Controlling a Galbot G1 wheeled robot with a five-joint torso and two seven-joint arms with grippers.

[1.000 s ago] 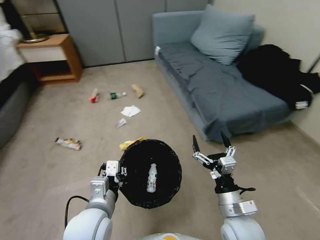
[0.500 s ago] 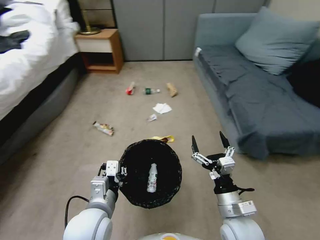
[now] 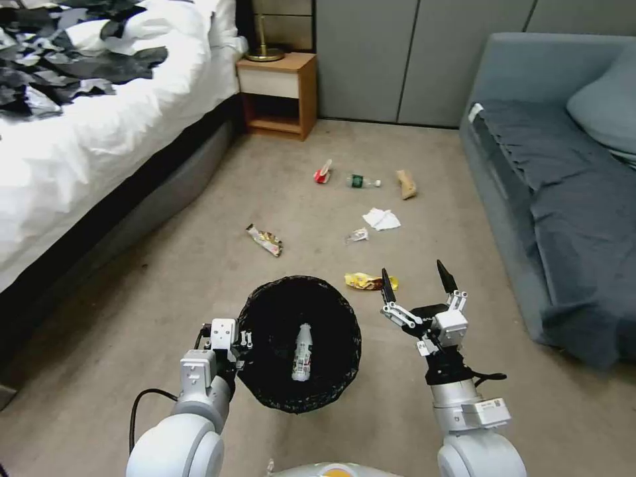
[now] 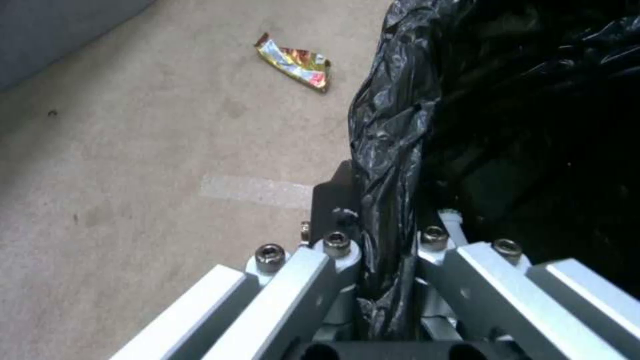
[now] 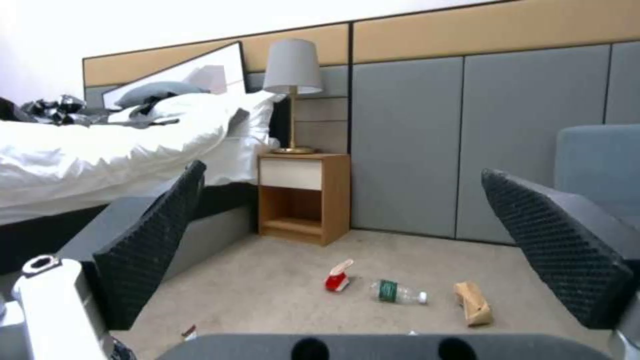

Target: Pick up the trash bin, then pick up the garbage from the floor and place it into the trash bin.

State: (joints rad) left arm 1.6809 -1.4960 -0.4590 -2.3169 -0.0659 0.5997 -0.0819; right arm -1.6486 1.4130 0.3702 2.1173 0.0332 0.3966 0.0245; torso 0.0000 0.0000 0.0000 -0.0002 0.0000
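Left pincer (image 3: 240, 346) grips trash bin (image 3: 299, 344) rim; right pincer (image 3: 419, 283) beside it, spread.

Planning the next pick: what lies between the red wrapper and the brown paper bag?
In the head view, a green-label bottle lies between the red wrapper and brown paper bag.

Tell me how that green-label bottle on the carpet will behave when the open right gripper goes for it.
The bottle lies on its side, so a nudge would probably roll it across the carpet. It looks clear and mostly empty, so likely light and easy to squash. Smooth plastic may slip between the fingers of the right gripper.
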